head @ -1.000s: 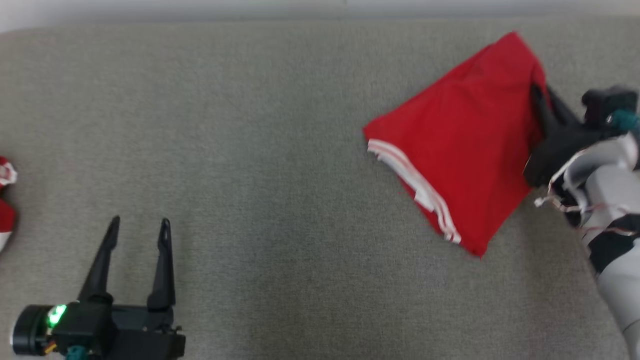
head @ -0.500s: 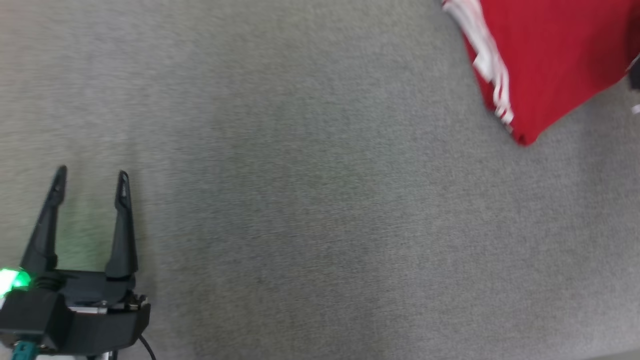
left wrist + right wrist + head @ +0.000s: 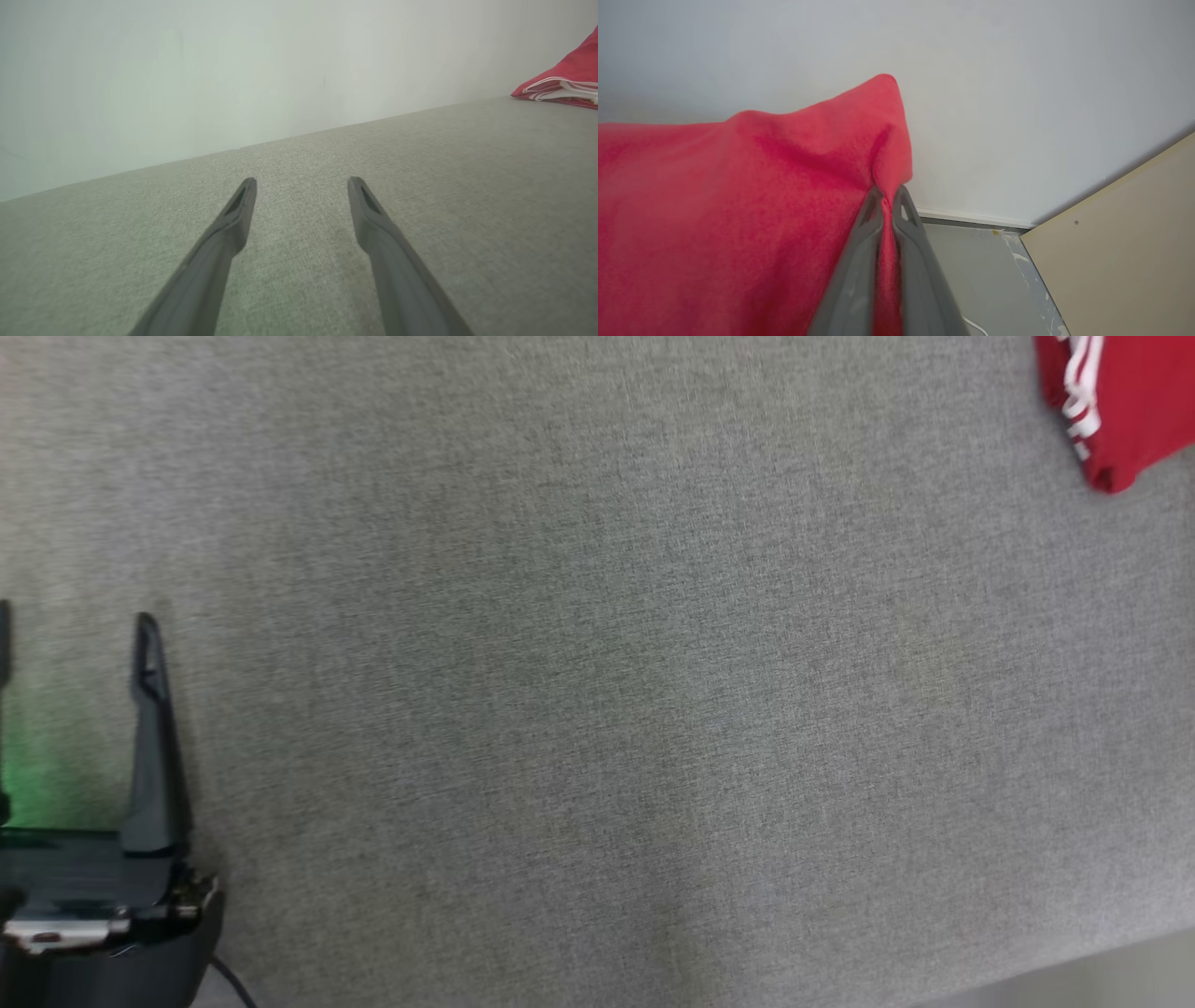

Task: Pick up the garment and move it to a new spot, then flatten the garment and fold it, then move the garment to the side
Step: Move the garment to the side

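Left claw (image 3: 302,181) released, idle low over grey counter (image 3: 597,709) | right claw (image 3: 889,196) clenched on folded red garment (image 3: 1125,411) at far right, one corner pinched | risk: we judge a single-corner drag may undo the fold | vs 1.0 s ago: head camera swung, garment now at view's upper-right corner

The left gripper (image 3: 73,619) has tapered black fingers (image 3: 149,728), black housing (image 3: 93,933), thin cable (image 3: 233,987).

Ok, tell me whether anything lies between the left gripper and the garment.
Nothing visible: bare grey surface runs from the open left gripper to the red garment, whose edge the right gripper is shut on.
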Robot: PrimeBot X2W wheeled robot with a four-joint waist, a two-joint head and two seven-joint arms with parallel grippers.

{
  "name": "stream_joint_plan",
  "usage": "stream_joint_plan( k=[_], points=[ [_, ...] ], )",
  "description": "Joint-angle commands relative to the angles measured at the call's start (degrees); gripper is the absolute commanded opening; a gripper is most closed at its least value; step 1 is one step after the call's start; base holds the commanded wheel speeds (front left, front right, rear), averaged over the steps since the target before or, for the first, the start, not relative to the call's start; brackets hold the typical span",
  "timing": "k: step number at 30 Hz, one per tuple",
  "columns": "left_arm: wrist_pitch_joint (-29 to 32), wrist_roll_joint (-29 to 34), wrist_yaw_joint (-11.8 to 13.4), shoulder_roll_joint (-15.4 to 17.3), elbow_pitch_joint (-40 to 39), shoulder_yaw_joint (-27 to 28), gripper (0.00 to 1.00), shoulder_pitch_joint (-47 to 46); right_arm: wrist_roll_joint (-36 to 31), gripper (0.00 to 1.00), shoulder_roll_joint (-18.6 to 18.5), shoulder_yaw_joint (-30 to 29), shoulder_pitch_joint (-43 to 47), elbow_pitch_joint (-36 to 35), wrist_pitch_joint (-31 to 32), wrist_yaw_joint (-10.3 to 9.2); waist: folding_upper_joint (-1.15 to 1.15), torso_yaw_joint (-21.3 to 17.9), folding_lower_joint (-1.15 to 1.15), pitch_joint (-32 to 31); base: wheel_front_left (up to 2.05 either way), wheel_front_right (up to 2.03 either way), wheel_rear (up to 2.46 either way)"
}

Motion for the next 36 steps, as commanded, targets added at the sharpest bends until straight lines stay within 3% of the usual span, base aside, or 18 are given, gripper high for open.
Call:
stream_joint_plan(
  k=[1,9,10,11,22,32,36],
  points=[
    [-0.06,0.45,0.38,0.3,0.66,0.42,1.0,-0.27,-0.2,0.0,-0.65,-0.67,-0.65,-0.67,0.38,-0.17,0.0,-1.31,0.0,1.64,0.0,0.0,0.0],
    [0.12,0.04,0.83,0.83,0.96,1.15,1.0,-0.34,-1.49,0.0,-0.38,-3.89,0.39,-2.6,3.99,-0.17,0.0,-1.86,0.0,3.16,0.0,0.0,0.0],
    [0.16,0.02,0.83,0.84,1.15,1.04,1.0,-0.55,-1.85,0.24,-0.23,-4.43,0.52,-3.19,3.78,-0.17,0.0,-1.83,0.0,3.19,0.0,0.0,0.0],
    [0.16,-0.04,0.86,0.8,1.63,0.79,1.0,-1.15,-3.08,1.0,0.03,-5.65,0.99,-3.45,3.63,-0.17,0.0,-1.6,0.0,2.89,0.0,0.0,0.0],
    [0.07,-1.22,1.87,-1.76,4.91,0.36,1.0,1.83,-6.69,1.0,4.75,-8.15,5.15,-8.79,0.2,-0.17,0.0,0.97,0.0,-7.89,0.0,0.0,0.0],
    [-0.09,-2.73,2.74,-4.98,9.58,2.32,1.0,10.1,-4.78,1.0,11.84,-3.79,16.15,-15.2,-2.8,-0.17,0.0,4.45,0.0,-23.8,0.0,0.0,0.0],
    [-0.1,-2.9,2.78,-5.67,10.3,2.58,1.0,12.27,-3.87,1.0,13.57,-3.59,20.45,-16.18,-4.03,-0.17,0.0,5.55,0.0,-27.16,0.0,0.0,0.0]
  ],
)
